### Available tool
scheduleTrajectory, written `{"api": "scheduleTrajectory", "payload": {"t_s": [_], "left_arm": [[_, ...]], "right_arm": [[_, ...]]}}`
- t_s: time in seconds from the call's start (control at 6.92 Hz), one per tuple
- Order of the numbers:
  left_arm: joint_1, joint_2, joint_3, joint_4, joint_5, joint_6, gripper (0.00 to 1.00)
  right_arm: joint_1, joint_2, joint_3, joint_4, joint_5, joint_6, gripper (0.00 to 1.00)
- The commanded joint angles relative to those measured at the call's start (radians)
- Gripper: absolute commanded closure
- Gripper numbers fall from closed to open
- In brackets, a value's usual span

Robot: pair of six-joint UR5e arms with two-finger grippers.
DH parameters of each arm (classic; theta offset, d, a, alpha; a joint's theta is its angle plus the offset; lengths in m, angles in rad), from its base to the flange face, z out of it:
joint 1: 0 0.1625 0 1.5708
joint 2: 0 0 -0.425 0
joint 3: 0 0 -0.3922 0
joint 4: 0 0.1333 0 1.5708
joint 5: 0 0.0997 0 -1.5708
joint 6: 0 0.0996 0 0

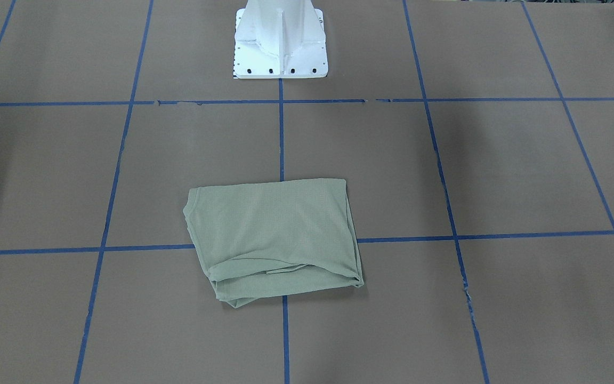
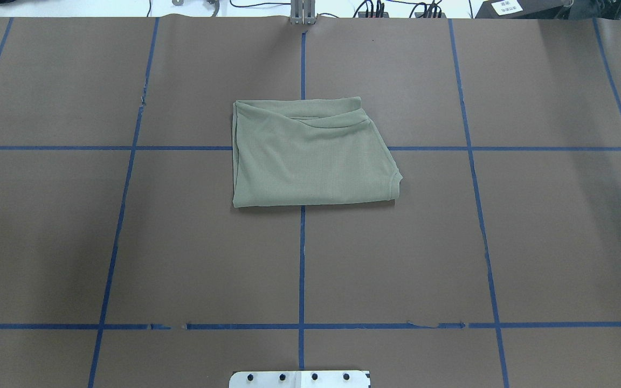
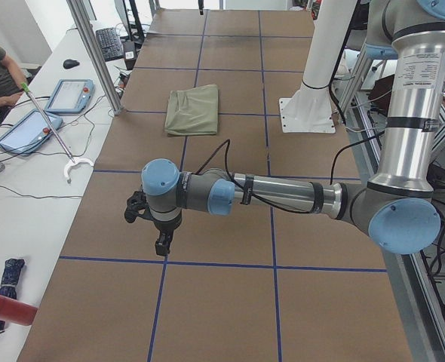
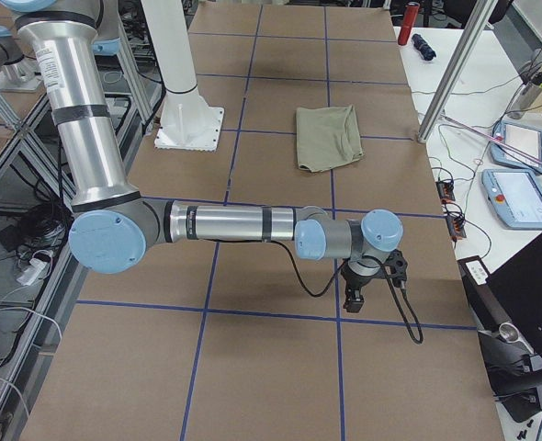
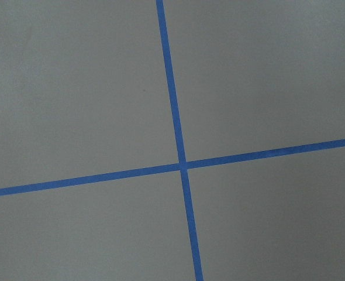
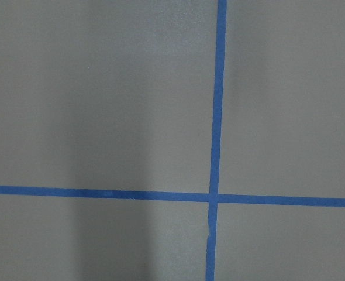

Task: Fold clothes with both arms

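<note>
Spanning every view, the brown table [image 2: 558,242] carries a grid of blue tape and little else. The left arm [image 3: 283,194] and the right arm [image 4: 234,223] reach out over opposite ends of it, each forearm level and its wrist turned so the claw points straight down at bare paper. That pose looks like a parked one, probably chosen to keep the arms off the cloth and out of the central cameras, which show neither of them.

The sage-green knit shirt [image 2: 305,161] lies between the two claws, well apart from both, out at the middle of the table where the centre tape lines cross. It is folded into a compact, roughly square packet with layered edges showing along the side away from the robot and one rounded corner. Judging by that shape, the folding is finished or nearly so, and nothing holds the shirt.

The left claw [image 3: 162,245] hangs well above the table, as does the right claw [image 4: 355,299]. They show only in the side views, so whether either is spread or pressed together I cannot tell. Each wrist camera sees only a tape crossing [image 5: 182,164] beneath its claw.
</note>
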Motion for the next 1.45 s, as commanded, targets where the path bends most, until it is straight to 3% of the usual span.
{"api": "scheduleTrajectory", "payload": {"t_s": [0.0, 1.01, 1.3], "left_arm": [[-0.001, 0.006, -0.007, 0.003, 0.000, 0.001, 0.00], [0.001, 0.008, -0.012, 0.003, 0.006, 0.001, 0.00], [0.001, 0.010, 0.026, 0.005, 0.009, -0.001, 0.00]], "right_arm": [[0.001, -0.001, 0.006, -0.002, 0.000, 0.000, 0.00], [-0.021, -0.004, 0.019, 0.007, -0.001, 0.000, 0.00], [-0.028, -0.005, 0.019, 0.009, -0.005, -0.002, 0.00]]}}
